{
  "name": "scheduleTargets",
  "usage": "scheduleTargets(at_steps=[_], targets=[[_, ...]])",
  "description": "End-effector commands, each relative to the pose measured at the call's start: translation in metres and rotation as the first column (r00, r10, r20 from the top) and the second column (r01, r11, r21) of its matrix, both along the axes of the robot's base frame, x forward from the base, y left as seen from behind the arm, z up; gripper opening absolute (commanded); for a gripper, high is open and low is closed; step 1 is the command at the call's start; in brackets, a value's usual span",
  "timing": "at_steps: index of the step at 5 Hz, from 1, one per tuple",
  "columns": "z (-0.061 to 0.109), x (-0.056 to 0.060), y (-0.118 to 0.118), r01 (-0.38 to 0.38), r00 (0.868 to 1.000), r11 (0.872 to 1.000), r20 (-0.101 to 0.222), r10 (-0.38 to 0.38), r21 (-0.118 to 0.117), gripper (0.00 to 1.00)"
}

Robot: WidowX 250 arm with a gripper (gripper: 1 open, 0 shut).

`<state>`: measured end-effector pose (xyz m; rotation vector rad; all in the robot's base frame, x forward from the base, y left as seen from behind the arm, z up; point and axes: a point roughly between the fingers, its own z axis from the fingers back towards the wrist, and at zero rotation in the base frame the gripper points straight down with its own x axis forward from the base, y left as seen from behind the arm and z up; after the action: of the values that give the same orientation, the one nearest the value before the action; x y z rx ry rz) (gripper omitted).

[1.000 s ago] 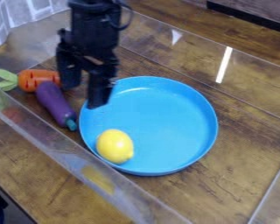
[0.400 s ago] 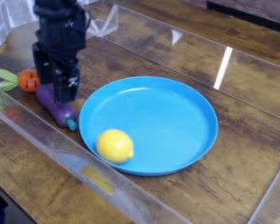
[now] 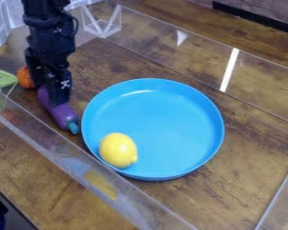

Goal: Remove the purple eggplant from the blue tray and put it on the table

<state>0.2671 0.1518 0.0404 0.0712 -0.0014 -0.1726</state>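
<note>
The purple eggplant [image 3: 64,113] lies on the table [image 3: 171,54] just left of the blue tray [image 3: 183,99], outside its rim, with its teal stem end pointing toward the near edge. My black gripper [image 3: 48,92] points straight down over the eggplant's far end. It is open, with one finger on each side, and it hides that end. I cannot tell whether the fingers touch the eggplant. The tray holds only a yellow lemon [image 3: 119,149] near its front left.
An orange carrot [image 3: 25,79] with green leaves [image 3: 3,78] lies left of the gripper, partly behind it. A clear plastic wall [image 3: 62,180] runs along the table's left and near edge. White objects [image 3: 98,18] stand at the back left.
The gripper has moved left and down, from over the tray's left rim to over the eggplant's far end beside the carrot. It stayed open. The eggplant, lemon and tray have not moved.
</note>
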Motion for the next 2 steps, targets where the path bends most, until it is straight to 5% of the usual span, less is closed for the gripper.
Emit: scheduleTargets(at_steps=[1,2], targets=[[-0.025,0.0,0.005,-0.057,0.998,0.998,-0.012,0.057,0.004,1.0],[-0.043,0.0,0.007,-0.097,0.995,0.995,-0.019,0.097,0.006,0.0]])
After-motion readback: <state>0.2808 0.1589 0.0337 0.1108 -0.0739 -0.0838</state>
